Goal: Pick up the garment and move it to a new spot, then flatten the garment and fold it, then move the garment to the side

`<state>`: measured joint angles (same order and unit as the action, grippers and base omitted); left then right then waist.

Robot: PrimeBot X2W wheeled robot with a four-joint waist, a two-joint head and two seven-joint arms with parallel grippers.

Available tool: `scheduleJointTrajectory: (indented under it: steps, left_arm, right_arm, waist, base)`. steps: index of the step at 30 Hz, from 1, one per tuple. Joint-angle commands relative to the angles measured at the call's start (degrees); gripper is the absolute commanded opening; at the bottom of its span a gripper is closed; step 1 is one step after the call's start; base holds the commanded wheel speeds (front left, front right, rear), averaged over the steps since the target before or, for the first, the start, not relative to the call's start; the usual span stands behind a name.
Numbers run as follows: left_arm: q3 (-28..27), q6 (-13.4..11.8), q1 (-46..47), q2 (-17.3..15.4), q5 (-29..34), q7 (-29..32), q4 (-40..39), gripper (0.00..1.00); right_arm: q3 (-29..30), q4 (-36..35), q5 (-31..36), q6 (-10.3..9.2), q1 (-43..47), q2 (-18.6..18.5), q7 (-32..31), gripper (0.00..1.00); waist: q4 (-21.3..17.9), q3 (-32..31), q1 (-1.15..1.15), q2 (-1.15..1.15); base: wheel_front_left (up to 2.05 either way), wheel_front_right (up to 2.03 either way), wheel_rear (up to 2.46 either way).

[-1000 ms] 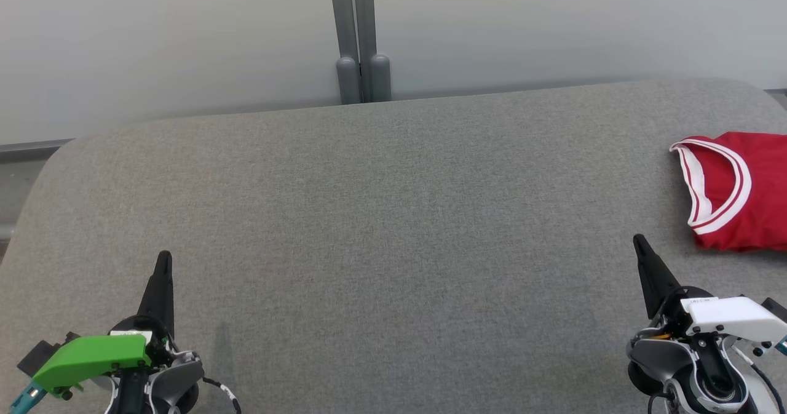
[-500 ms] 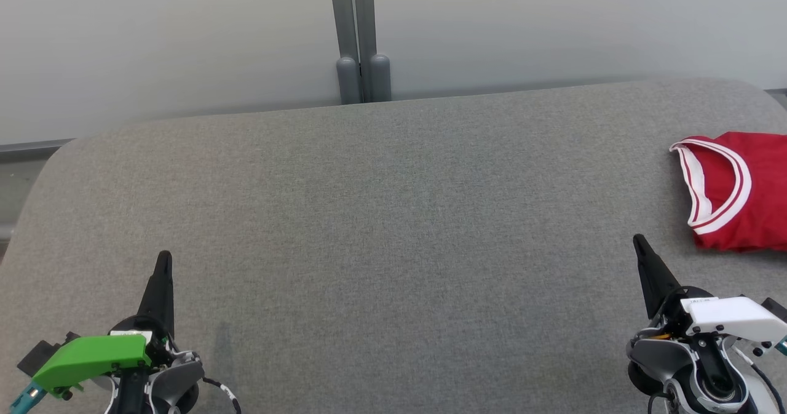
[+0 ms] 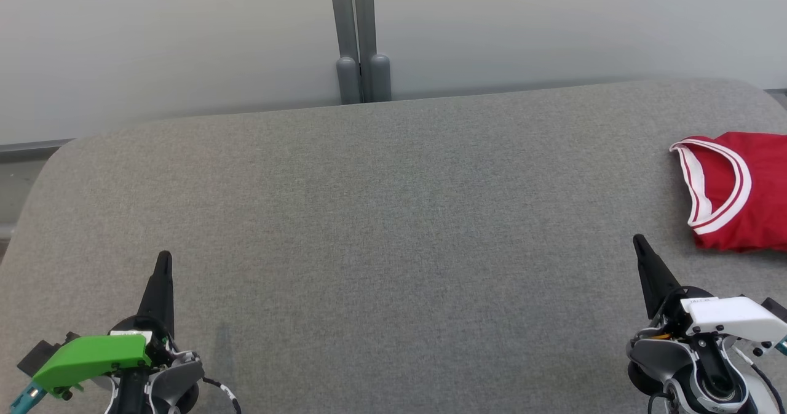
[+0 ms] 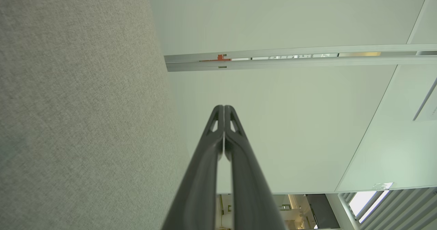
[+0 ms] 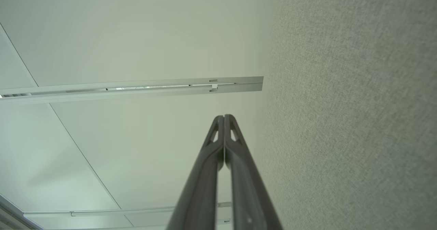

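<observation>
A red garment [image 3: 747, 192] with a white-striped collar lies folded at the right edge of the grey fabric table [image 3: 381, 217], partly cut off by the head view's border. My right gripper [image 3: 639, 242] rests shut at the lower right, just below and left of the garment, not touching it. At the lower left my left gripper [image 3: 164, 257] is shut too, far from the garment. In the left wrist view the fingertips [image 4: 224, 107] meet with nothing between them. The right wrist view shows the same for the right gripper [image 5: 224, 116].
A pale wall [image 3: 184, 39] with a grey vertical post [image 3: 359, 32] stands behind the table's far edge. The table's rounded corners fall away at the far left and far right.
</observation>
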<state>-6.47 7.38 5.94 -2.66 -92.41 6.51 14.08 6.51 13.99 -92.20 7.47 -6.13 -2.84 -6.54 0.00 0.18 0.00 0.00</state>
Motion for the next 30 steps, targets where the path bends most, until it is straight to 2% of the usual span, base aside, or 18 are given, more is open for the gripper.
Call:
scheduleJointTrajectory:
  steps: [1,30]
  left_arm:
    - [-0.15,0.25,0.72,-0.42,-0.02,0.21,-0.09,0.00]
    - [-0.15,0.25,0.72,-0.42,-0.02,0.21,-0.09,0.00]
  right_arm:
    - [0.05,0.09,-0.42,0.05,-0.30,-0.06,-0.16,0.00]
    - [0.05,0.09,-0.42,0.05,-0.30,-0.06,-0.16,0.00]
  waist:
    - [0.00,0.00,0.00,0.00]
    - [0.00,0.00,0.00,0.00]
  base:
    - [0.00,0.00,0.00]
    - [0.00,0.00,0.00]
